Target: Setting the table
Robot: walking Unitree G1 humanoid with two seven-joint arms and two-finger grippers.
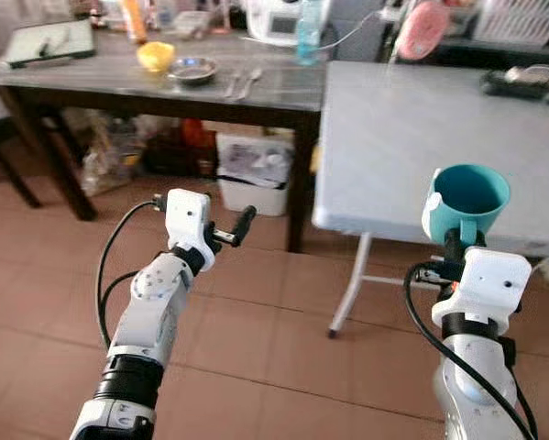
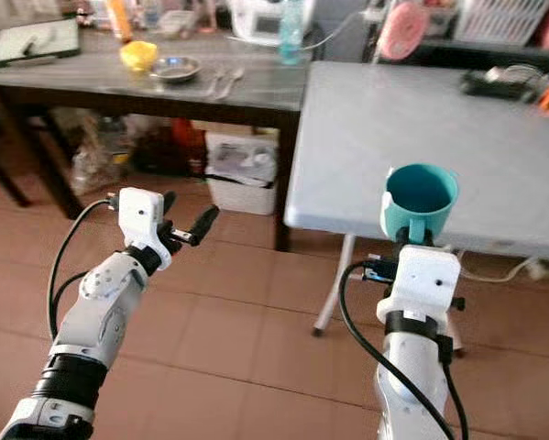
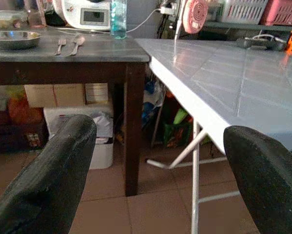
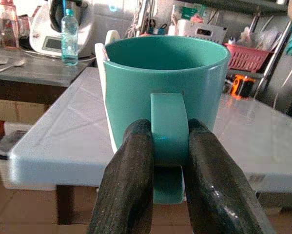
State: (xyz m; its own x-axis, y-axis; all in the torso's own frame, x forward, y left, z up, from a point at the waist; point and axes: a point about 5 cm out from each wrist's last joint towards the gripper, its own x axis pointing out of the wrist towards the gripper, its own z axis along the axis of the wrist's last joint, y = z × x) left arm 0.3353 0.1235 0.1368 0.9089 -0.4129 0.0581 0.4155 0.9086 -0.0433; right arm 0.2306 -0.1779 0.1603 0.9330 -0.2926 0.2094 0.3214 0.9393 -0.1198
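Note:
A teal mug (image 1: 468, 200) is held upright in the air, just in front of the near edge of the pale grey folding table (image 1: 411, 137). My right gripper (image 4: 167, 161) is shut on the mug's handle (image 4: 169, 129). My left gripper (image 1: 240, 229) is open and empty, raised over the tiled floor to the left of that table. On the dark wooden table (image 1: 118, 82) at the back left lie a steel bowl (image 1: 193, 70), a yellow bowl (image 1: 155, 57), and a fork and spoon (image 1: 242, 84).
A water bottle (image 1: 309, 32) and a white kitchen appliance (image 1: 272, 20) stand at the back of the dark table. A white bin (image 1: 253, 174) and bags sit underneath it. A pink fan (image 1: 421, 27) and dark items (image 1: 521, 82) are at the far side of the grey table.

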